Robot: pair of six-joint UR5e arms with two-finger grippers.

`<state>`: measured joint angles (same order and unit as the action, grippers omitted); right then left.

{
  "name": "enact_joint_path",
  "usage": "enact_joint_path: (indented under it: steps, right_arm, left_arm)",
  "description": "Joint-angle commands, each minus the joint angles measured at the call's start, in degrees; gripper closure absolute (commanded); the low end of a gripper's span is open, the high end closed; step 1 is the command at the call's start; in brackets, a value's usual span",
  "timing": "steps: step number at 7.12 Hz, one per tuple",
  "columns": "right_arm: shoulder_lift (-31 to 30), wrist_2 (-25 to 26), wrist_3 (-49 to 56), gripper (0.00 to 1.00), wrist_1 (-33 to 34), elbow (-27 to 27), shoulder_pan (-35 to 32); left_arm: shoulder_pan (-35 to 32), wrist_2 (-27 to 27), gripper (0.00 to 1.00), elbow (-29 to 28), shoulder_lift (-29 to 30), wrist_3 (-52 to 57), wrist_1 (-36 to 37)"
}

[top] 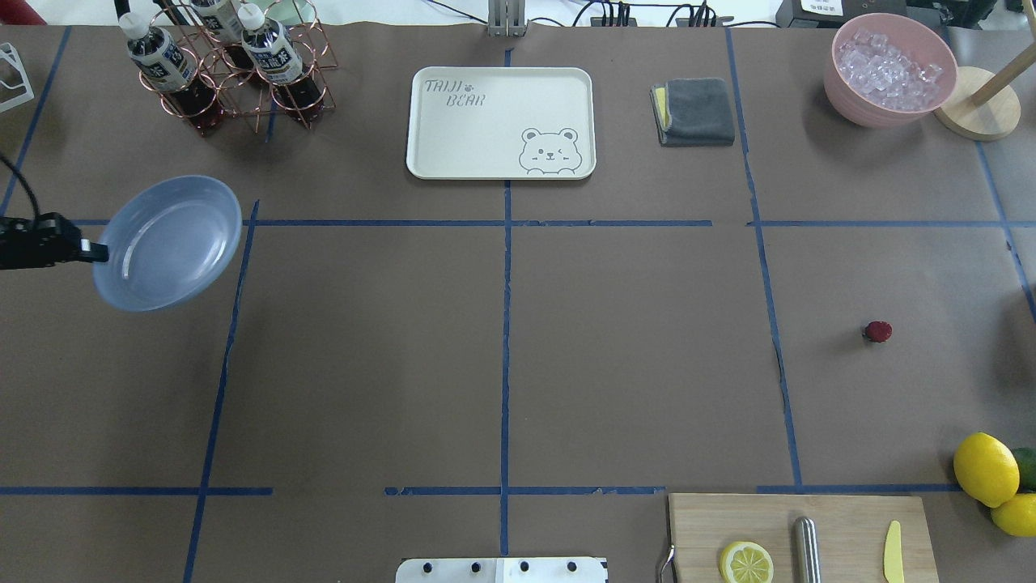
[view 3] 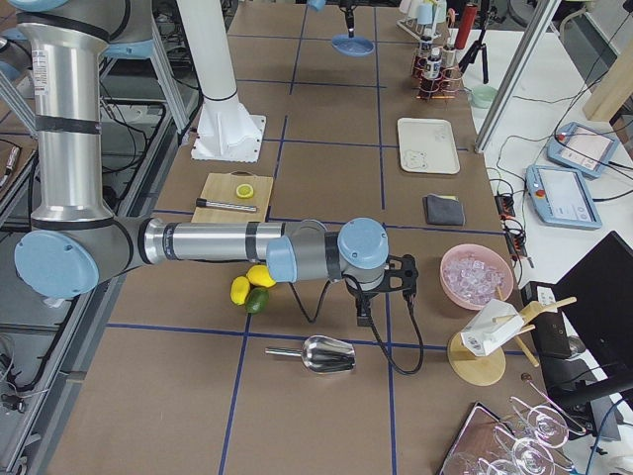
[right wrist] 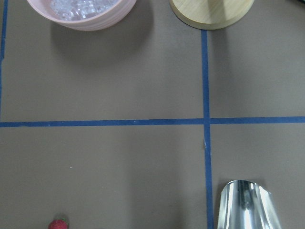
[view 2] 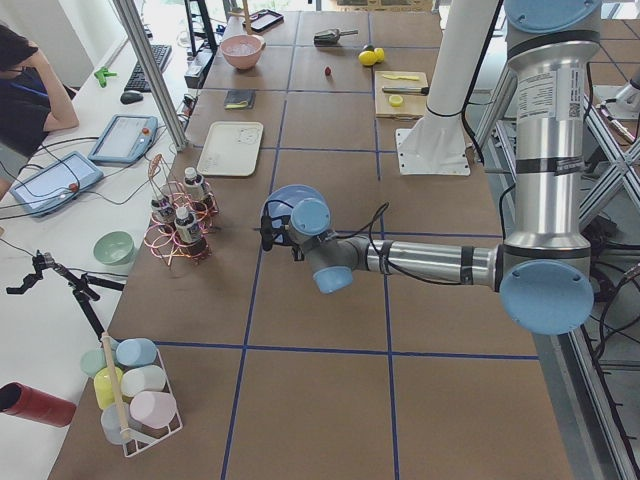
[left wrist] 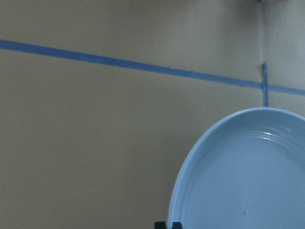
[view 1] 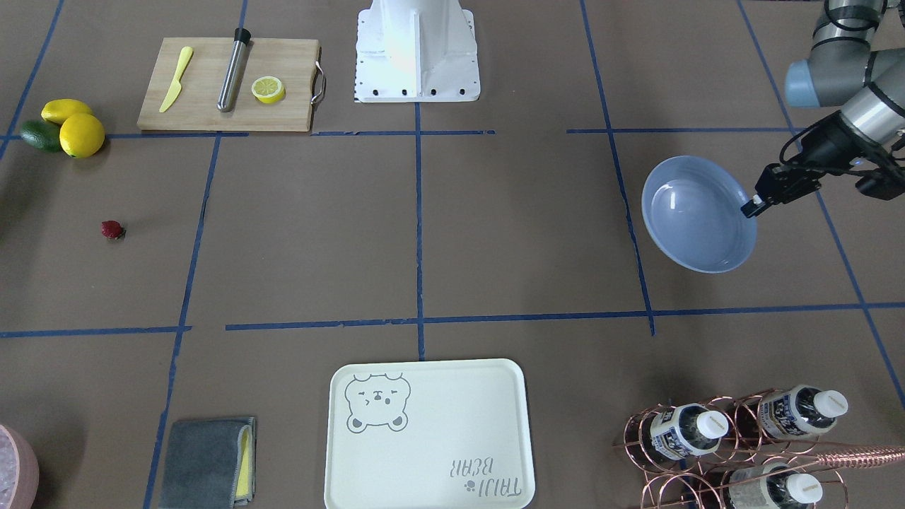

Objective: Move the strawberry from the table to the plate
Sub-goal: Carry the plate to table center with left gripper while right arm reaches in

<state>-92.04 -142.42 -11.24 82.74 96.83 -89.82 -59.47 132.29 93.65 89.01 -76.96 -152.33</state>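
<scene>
Pinching the plate (view 1: 696,219), left fingers (view 1: 751,207) stand far (across table (view 1: 495,233)) from strawberry (view 1: 112,229)

- table (view 1: 495,233): matt brown paper, blue tape lines
- plate (view 1: 696,212): smooth, glossy, catching highlights
- board (view 1: 205,106): pale wood, matt
- scoop (right wrist: 245,205): bright polished metal
- cloth (top: 700,109): grey, soft nap
- rack (view 1: 862,454): coppery wire

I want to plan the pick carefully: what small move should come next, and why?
Probably move the right pincer sideways until it stands above the strawberry. The strawberry lies alone on the table, only at the lower left edge of the right wrist view, and the left pincer grips the plate by its rim.
</scene>
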Motion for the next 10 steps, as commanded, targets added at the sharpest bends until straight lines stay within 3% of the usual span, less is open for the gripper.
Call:
enact_joint_path:
  steps: [1, 3, 5, 7, 10]
  right_arm:
    - [0.01, 0.47, -18.54, 0.0, -9.29, 3.61, 7.95]
    - [-0.07, 5.8, -33.53, 0.0, -21.87, 3.8, 17.27]
    - [-0.07, 6.63, -34.55, 0.0, -22.36, 3.8, 20.82]
    - [-0.16, 8.11, -36.56, 0.0, -22.45, 4.06, 23.97]
    - [-0.07, 11.81, -41.14, 0.0, -22.36, 6.08, 28.99]
  left_arm:
    - [11.24, -10.33, 1.0, 4.15, 5.72, -12.12, 4.71]
    - [20.13, -24.39, 1.0, 7.16, 19.21, -15.39, 27.24]
    - [27.53, -31.1, 1.0, 6.03, 24.44, -22.24, 29.89]
    - [32.81, -38.49, 1.0, 5.85, 27.78, -22.27, 35.57]
    - [37.66, -42.02, 1.0, 4.97, 30.17, -22.18, 39.21]
